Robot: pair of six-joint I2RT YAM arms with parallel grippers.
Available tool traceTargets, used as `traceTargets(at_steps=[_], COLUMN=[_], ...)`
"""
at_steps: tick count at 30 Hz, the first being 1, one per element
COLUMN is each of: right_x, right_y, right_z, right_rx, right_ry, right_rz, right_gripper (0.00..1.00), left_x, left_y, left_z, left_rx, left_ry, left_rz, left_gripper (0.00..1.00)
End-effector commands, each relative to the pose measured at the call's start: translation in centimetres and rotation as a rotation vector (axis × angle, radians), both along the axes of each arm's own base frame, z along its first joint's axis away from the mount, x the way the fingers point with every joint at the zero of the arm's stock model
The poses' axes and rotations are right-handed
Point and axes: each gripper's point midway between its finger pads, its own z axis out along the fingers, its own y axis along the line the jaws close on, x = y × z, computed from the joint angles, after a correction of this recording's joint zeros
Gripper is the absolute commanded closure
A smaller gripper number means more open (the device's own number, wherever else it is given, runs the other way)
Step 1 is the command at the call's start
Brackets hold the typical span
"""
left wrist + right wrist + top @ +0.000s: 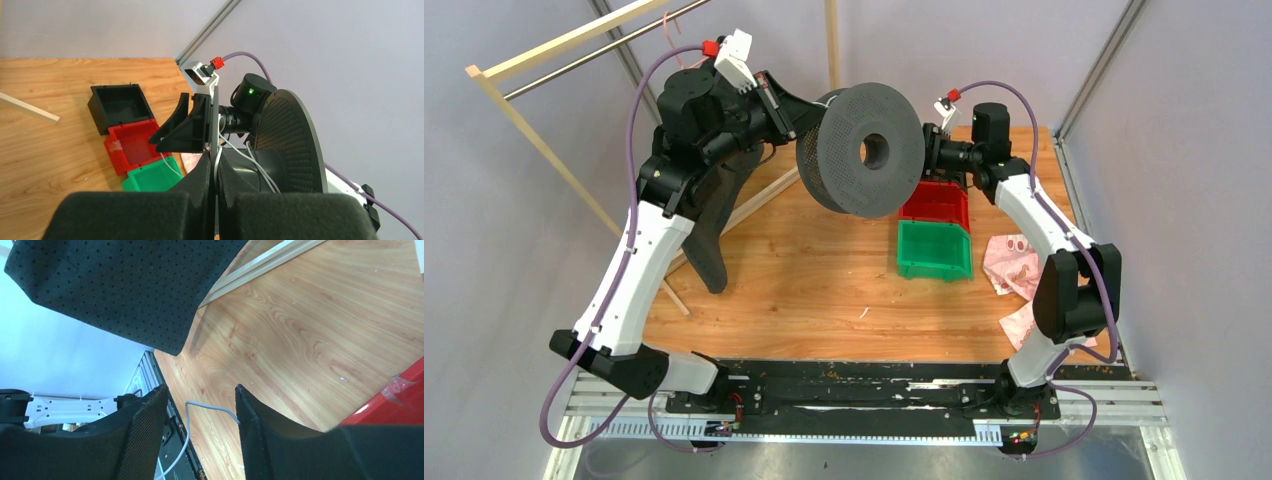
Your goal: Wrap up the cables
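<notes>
Winding looks like the step going on now. The left arm holds up a big black reel (864, 150) high over the wooden surface (804, 290). The left hand (215, 165) is clenched on the thin edge of the reel's round side plate. The right hand (200, 390) is released, its two fingers apart. One of the cables (210, 406) runs across the gap between them and just touches one finger.

The cables are very thin, pale and floppy. In the left wrist view, two or three strands (248, 161) run slanting across the reel's middle part, close to the left hand. They look loose, not snug. I cannot tell how much is already wound on.

Next, I think the right hand needs to pinch the thin strand gently and lead it round the reel's middle, while the left hand keeps the reel steady. The strand could easily slip out, because it is so thin.
</notes>
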Motion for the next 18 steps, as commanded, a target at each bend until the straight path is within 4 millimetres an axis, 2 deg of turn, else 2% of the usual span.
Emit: traceTargets(at_steps=[1, 6, 10, 13, 18], right_x=[-1.7, -1.5, -1.5, -1.2, -1.5], right_y=[-0.4, -0.4, -0.4, -1.2, -4.2], right_z=[0.8, 0.7, 0.9, 0.6, -0.7], right_rx=[0.003, 0.004, 0.006, -0.007, -0.084], right_ry=[-0.035, -0.03, -0.031, -0.027, -0.01], right_rz=[0.057, 0.055, 0.056, 0.021, -0.101], right_gripper=[0.51, 0.68, 0.85, 0.98, 0.99], left_x=[-0.7, -0.5, -0.3, -0.1, 0.9], left_y=[-0.2, -0.4, -0.4, -0.3, 0.8], left_z=[3.3, 3.4, 3.3, 3.2, 2.6], left_rx=[-0.049, -0.054, -0.054, -0.051, -0.037], left_ry=[-0.092, -0.095, -0.094, -0.093, -0.073], left_rz=[-0.023, -0.03, -0.027, -0.015, 0.068], left_gripper=[1.0, 1.0, 1.0, 1.0, 1.0])
